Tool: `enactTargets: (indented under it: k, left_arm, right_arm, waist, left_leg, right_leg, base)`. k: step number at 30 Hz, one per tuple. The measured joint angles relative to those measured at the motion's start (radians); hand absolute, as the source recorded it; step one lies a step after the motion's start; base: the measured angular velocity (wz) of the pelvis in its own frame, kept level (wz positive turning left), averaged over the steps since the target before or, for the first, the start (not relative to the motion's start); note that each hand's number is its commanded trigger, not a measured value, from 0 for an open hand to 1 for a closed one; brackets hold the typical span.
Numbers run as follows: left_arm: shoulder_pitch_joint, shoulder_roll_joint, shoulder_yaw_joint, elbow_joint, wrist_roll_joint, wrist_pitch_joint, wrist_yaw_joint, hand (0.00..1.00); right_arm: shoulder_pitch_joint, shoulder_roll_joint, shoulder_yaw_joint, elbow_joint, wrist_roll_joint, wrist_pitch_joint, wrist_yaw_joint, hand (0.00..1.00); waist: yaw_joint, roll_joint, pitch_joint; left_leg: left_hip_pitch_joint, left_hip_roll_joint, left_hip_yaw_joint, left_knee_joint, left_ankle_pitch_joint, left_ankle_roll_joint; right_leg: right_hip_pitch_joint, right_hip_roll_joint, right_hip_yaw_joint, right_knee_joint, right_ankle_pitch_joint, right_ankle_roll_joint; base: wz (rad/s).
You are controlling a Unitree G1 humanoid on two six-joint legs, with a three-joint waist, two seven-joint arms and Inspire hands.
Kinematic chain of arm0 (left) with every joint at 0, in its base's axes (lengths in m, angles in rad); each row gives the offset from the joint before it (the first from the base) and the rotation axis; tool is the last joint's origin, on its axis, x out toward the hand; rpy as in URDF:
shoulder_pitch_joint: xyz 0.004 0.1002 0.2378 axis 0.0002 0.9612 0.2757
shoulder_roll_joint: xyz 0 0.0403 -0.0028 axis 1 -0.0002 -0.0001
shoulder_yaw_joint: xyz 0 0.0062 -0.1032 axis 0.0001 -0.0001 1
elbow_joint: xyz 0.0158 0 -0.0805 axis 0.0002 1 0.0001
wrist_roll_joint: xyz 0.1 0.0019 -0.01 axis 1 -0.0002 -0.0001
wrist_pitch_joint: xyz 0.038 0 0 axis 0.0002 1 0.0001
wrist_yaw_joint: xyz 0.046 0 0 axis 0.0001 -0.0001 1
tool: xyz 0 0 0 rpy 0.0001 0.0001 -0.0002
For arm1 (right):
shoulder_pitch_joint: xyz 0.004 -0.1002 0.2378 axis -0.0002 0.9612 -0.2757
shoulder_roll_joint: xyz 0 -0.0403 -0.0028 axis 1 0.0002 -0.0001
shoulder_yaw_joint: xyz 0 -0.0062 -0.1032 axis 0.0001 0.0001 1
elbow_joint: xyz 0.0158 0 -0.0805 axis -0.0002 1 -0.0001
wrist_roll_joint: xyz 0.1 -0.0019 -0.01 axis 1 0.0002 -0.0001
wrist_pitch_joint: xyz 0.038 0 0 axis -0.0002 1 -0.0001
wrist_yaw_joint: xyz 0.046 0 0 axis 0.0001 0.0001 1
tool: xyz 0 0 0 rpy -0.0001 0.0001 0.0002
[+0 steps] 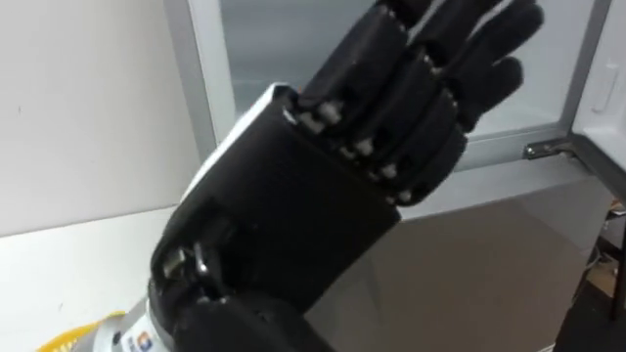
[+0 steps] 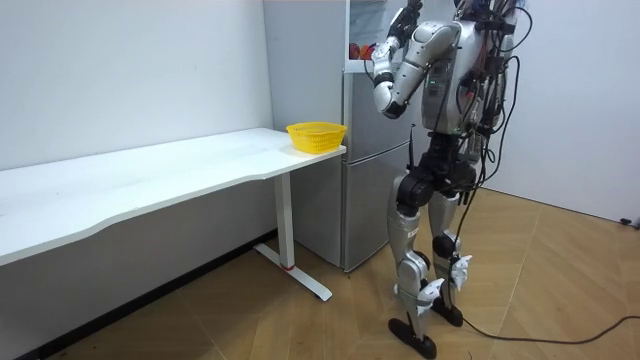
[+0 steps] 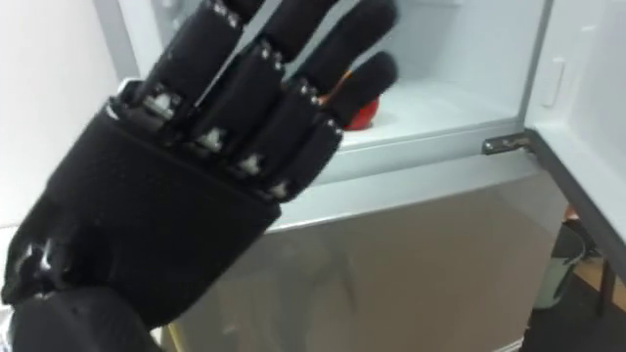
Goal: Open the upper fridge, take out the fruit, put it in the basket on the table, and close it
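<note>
My left hand (image 1: 323, 196) is raised close before my head, its palm toward me and its fingers (image 3: 264, 68) straight and spread, holding nothing. Behind it the upper fridge compartment (image 3: 440, 59) stands open with a white shelf (image 3: 430, 110). A red thing (image 3: 364, 114) lies on that shelf, mostly covered by my fingers; I cannot tell what it is. In the room view I stand upright facing the fridge (image 2: 365, 170), left hand (image 2: 403, 18) lifted to the level of the upper compartment, where red things (image 2: 357, 50) show.
The open upper door (image 1: 599, 68) hangs at the right, with a metal hinge (image 1: 548, 149) at its foot. The grey lower fridge door (image 1: 489, 254) is closed. A white table (image 2: 180, 175) adjoins the fridge on my left, with a yellow basket (image 2: 316, 136) at its near end.
</note>
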Motion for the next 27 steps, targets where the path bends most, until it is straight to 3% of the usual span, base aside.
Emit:
enactTargets:
  k: [4,6,10,14,18,22,27]
  left_arm:
    - [0.060,0.016,0.125,-0.016,0.016,-0.012,0.038,0.00]
    - [0.119,0.014,0.234,-0.017,0.075,-0.025,0.070,0.00]
    - [0.171,0.013,0.325,-0.029,0.163,-0.050,0.154,0.00]
    - [0.308,0.014,0.421,-0.023,0.314,-0.064,0.264,0.00]
    - [0.395,-0.002,0.458,0.011,0.372,-0.064,0.359,0.00]
    - [0.432,-0.043,0.463,0.057,0.417,-0.064,0.437,0.00]
    - [0.466,-0.052,0.465,0.110,0.440,-0.064,0.544,0.00]
  right_arm:
    - [0.034,0.007,-0.038,0.001,-0.017,-0.003,-0.009,0.00]
    - [0.043,0.023,-0.083,0.001,-0.025,-0.002,-0.008,0.00]
    - [0.048,0.024,-0.098,0.007,-0.021,-0.004,-0.011,0.00]
    - [0.062,0.022,-0.132,0.000,-0.027,-0.004,-0.011,0.00]
    - [0.065,0.022,-0.149,-0.001,-0.021,-0.004,-0.021,0.00]
    - [0.060,0.022,-0.153,-0.007,-0.011,-0.006,-0.042,0.00]
    - [0.056,0.023,-0.187,-0.003,-0.011,-0.007,-0.059,0.00]
  waist:
    - [0.030,0.005,-0.0021]
    - [0.034,0.008,-0.0027]
    - [0.066,0.009,-0.0023]
    - [0.086,0.011,0.0023]
    - [0.108,0.008,0.0063]
    - [0.111,0.007,0.0070]
    - [0.110,0.007,0.0078]
  left_leg:
    - [-0.001,0.000,0.002,-0.001,0.001,-0.002]
    - [0.001,0.000,0.000,0.000,0.002,-0.003]
    - [0.004,-0.002,-0.001,-0.002,0.005,-0.004]
    - [0.016,-0.003,-0.013,-0.008,0.005,-0.004]
    - [0.011,-0.005,-0.026,-0.007,0.005,-0.005]
    - [0.011,-0.011,-0.052,-0.005,0.008,-0.008]
    - [0.018,-0.012,-0.063,-0.006,0.008,-0.008]
  right_leg:
    - [0.002,0.000,0.000,0.001,0.000,0.000]
    - [0.006,0.000,-0.006,0.001,-0.002,-0.004]
    - [0.010,-0.004,-0.019,0.002,-0.005,-0.007]
    - [0.024,-0.005,-0.027,0.001,-0.011,-0.008]
    - [0.018,-0.007,-0.042,0.001,-0.016,-0.010]
    - [0.028,-0.012,-0.062,0.001,-0.022,-0.009]
    - [0.040,-0.013,-0.081,0.001,-0.022,-0.009]
  base:
    - [0.01]
    - [0.05]
    - [0.04]
    - [0.09]
    - [0.10]
    - [0.15]
    - [0.07]
